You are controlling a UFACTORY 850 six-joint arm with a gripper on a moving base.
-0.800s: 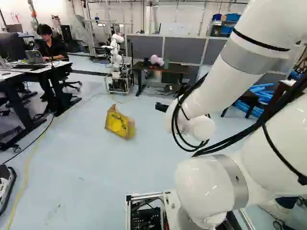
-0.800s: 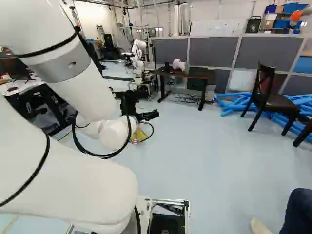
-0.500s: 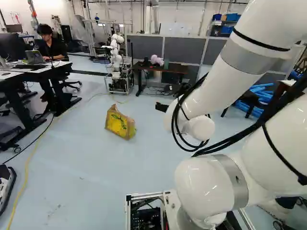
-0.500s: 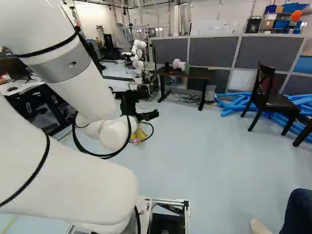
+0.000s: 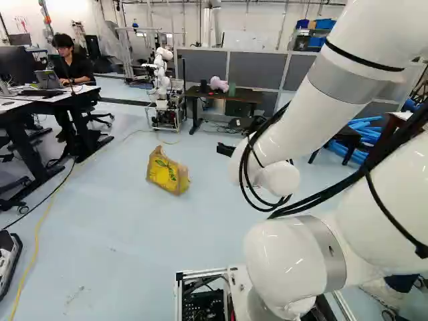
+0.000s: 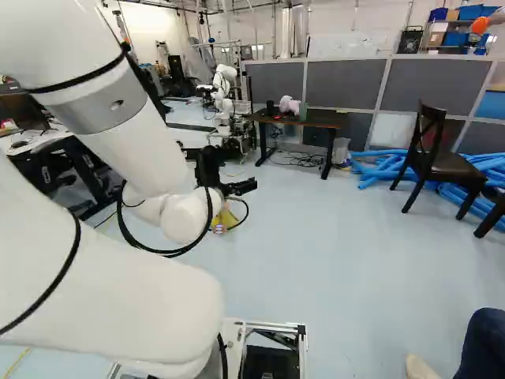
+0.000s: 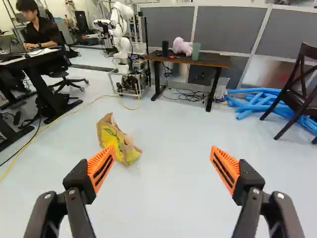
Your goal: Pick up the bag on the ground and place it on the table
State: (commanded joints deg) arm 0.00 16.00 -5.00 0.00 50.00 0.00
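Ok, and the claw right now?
Claw: open, holding nothing; the bag is on the floor ahead.

This place looks like a robotics lab, because another robot [image 7: 122, 45], grey partitions [image 7: 228, 29] and a desk [image 5: 63, 95] with a laptop [image 5: 48, 80] are standing there.

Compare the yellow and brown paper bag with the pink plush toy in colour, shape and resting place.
The yellow and brown paper bag rests on the floor, while the pink plush toy sits on the dark wooden-topped table. The bag has green markings; the toy looks plain pink. The bag is creased and angular, the toy rounded and lumpy. Neither is held by the open gripper.
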